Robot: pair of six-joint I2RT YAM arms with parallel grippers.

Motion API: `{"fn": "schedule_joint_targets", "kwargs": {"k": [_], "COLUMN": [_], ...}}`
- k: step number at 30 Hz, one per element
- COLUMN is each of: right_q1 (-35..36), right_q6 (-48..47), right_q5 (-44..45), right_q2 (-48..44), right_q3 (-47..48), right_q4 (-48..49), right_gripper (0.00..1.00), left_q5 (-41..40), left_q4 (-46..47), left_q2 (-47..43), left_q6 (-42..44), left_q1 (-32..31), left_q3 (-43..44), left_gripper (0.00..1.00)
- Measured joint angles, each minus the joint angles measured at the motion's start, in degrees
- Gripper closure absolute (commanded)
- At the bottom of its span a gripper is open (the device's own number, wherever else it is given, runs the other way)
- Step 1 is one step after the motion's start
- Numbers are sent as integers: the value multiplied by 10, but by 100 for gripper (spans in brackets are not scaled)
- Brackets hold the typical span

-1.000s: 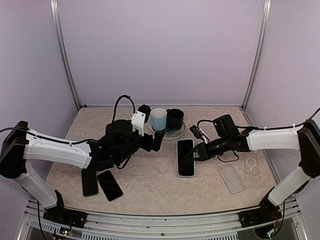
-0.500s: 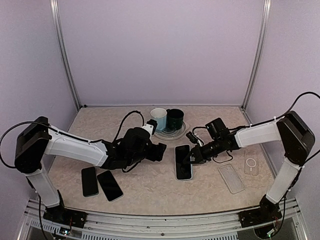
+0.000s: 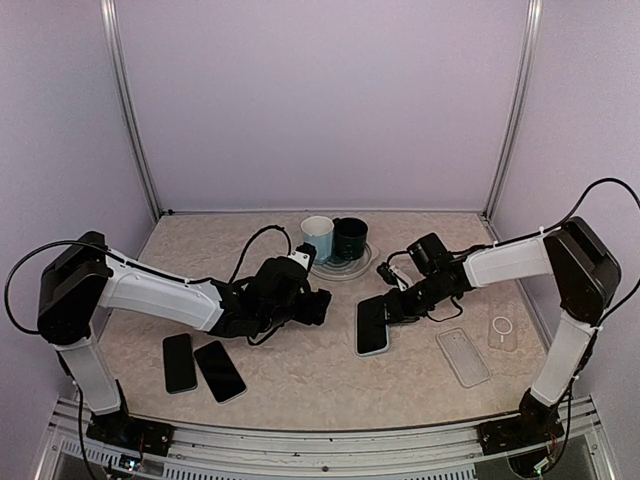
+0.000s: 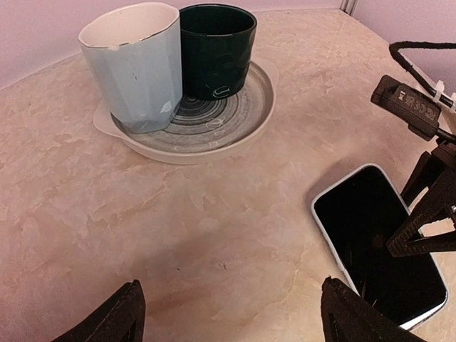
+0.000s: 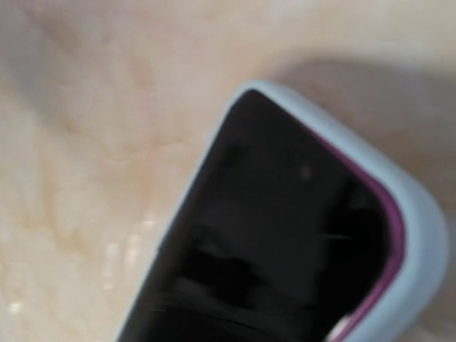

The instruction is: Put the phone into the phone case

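You're seeing the phone lying screen-up on the table, a little right of centre, with a pale edge and a black screen. The phone case is clear and is lying flat to the phone's right, near it but apart, with nothing sitting in it.

Your right gripper is reaching down over the phone's right side. Its fingers are standing a little apart with the tips pointing at the screen. They are not clamping the phone, and you can't tell if they are touching the glass. The right wrist view is blurring out, showing only a phone corner.

Your left gripper is hovering low over bare table left of the phone, its fingers spreading wide and gripping nothing.

Behind, a plate is carrying a light blue cup and a dark cup side by side. Two dark phones are lying together front left. A ringed clear piece is lying just right of the case.
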Motion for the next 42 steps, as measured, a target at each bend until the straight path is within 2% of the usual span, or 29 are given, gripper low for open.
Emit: {"fn": "schedule_joint_targets", "kwargs": {"k": [9, 12, 18, 21, 26, 30, 33, 34, 40, 42], "right_q1": [-5, -6, -6, -1, 43, 65, 65, 65, 65, 65], "right_q6": [-20, -28, -9, 15, 61, 83, 94, 97, 100, 100], "right_q5": [118, 168, 263, 291, 314, 323, 330, 334, 328, 323], "right_q2": [-20, -47, -140, -194, -205, -206, -206, -206, -202, -193], "right_q3": [10, 27, 23, -15, -70, -112, -127, -128, -134, -136], "right_q4": [-73, -112, -191, -232, -276, -285, -290, -290, -271, -267], "right_gripper": [53, 43, 34, 34, 36, 47, 51, 55, 97, 100], "left_q5": [-16, -18, -29, -41, -68, -88, -98, -101, -109, -116], "left_q4": [-8, -9, -10, -11, -21, -48, -66, -70, -89, -102], "left_q2": [0, 0, -10, -25, -48, -64, -83, -93, -145, -156], "left_q6": [0, 0, 5, 7, 9, 4, -3, -7, -34, -40], "left_q1": [0, 0, 0, 0, 2, 4, 5, 5, 5, 5], "left_q3": [0, 0, -4, -7, -7, -7, -11, -16, -45, -47], "left_gripper": [15, 15, 4, 1, 1, 1, 1, 1, 1, 1]}}
